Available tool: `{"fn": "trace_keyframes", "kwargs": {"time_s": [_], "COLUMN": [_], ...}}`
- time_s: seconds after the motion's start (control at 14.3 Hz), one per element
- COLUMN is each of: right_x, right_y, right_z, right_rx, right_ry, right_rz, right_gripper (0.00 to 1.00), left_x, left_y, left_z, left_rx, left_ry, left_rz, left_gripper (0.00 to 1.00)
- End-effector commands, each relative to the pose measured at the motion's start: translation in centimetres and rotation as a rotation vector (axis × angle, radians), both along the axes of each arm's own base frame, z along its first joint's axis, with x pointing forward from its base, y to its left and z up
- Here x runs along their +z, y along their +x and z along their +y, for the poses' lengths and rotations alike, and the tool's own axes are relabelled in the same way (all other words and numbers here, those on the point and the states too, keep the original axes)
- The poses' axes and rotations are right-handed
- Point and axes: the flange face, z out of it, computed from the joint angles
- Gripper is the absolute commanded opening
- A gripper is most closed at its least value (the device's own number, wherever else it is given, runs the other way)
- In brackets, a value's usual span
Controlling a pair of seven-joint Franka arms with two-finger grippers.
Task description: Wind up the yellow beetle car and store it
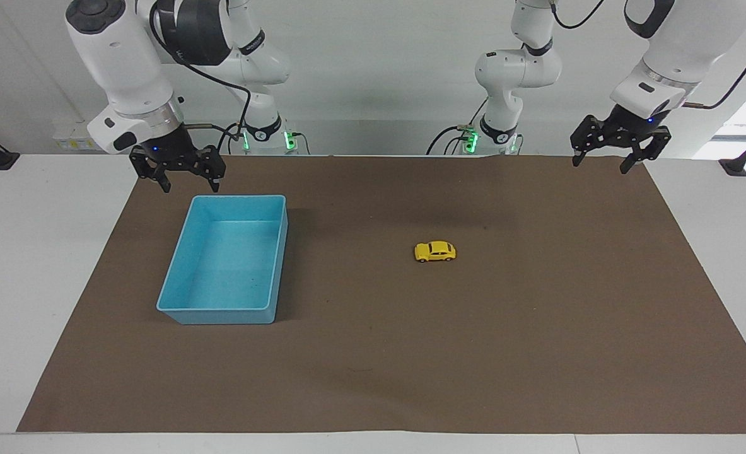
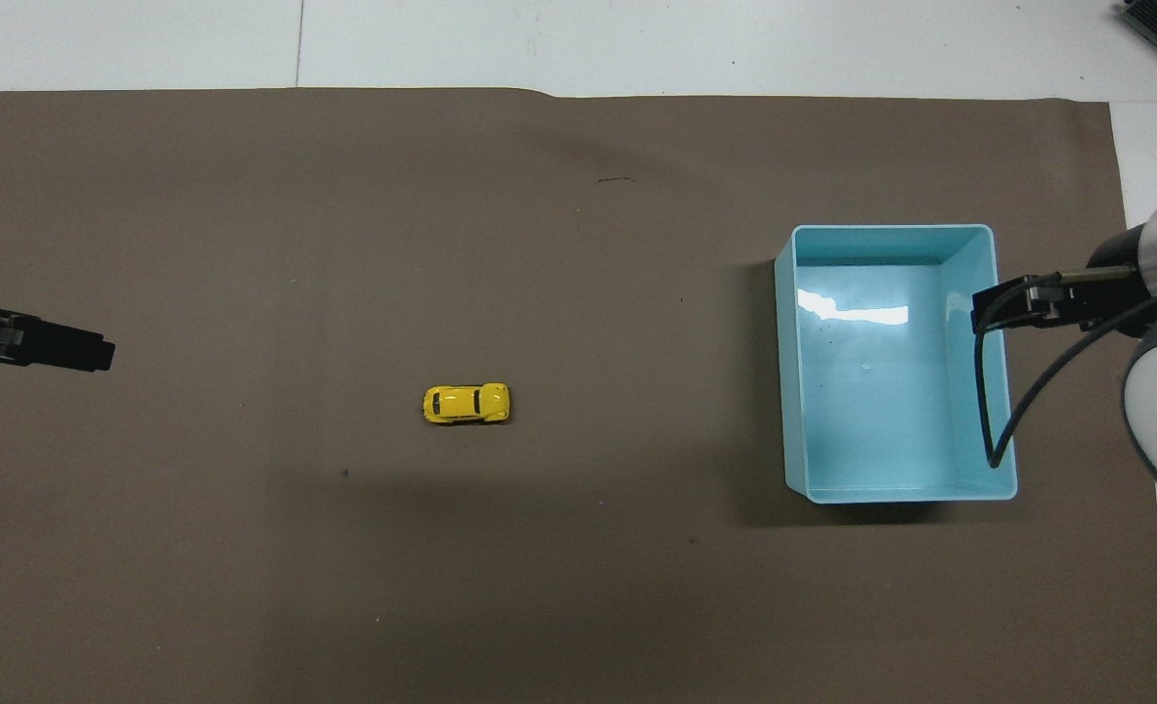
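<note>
The yellow beetle car (image 1: 435,251) (image 2: 467,403) stands on its wheels on the brown mat, near the middle of the table, untouched. Its length runs along the table from one arm's end toward the other. A light blue bin (image 1: 240,197) (image 2: 891,229) sits empty toward the right arm's end. My right gripper (image 1: 190,187) hangs open and empty high above the bin. My left gripper (image 1: 600,166) hangs open and empty above the mat's edge at the left arm's end, well away from the car.
The brown mat (image 1: 373,366) covers most of the white table (image 1: 45,265). In the overhead view the right arm's black cable (image 2: 989,391) crosses over the bin's outer wall.
</note>
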Motion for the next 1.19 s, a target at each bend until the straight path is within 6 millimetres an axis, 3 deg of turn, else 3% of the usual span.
{"fn": "trace_keyframes", "kwargs": {"time_s": [0.0,0.63,1.12], "right_x": [0.3,0.3,0.2], "right_y": [-0.6,-0.6,-0.5], "right_z": [-0.1,-0.1,-0.1], "right_rx": [-0.018,-0.019,-0.018], "right_ry": [0.007,0.007,0.007], "right_rz": [-0.009,-0.009,-0.008], "right_gripper": [1.00,1.00,1.00], "left_x": [-0.2,-0.5,-3.9], "left_y": [-0.5,-0.8,-0.8], "left_z": [0.0,0.0,-3.0], "left_rx": [0.002,0.024,0.403], "left_ry": [-0.010,-0.010,0.005], "left_rz": [0.008,0.017,0.087], "left_gripper": [1.00,1.00,1.00]}}
